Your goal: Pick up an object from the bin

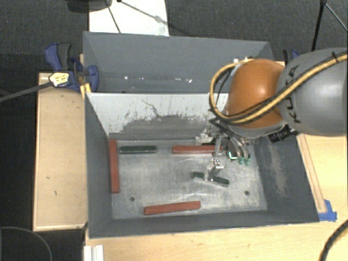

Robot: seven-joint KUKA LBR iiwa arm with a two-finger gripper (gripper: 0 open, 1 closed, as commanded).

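One dk-green bar [222,181] just under gripper [216,170], right-centre of bin [280,173]; open/shut can't tell

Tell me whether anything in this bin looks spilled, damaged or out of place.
Nothing spilled. The red-brown sticks and dark green stick lie flat on the floor. Only the bin's back wall looks scuffed, and the short green piece by the gripper lies askew.

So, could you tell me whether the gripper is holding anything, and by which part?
It cannot be told. The gripper is down at the short dark green bar right of the middle of the bin; whether it grips it is unclear.
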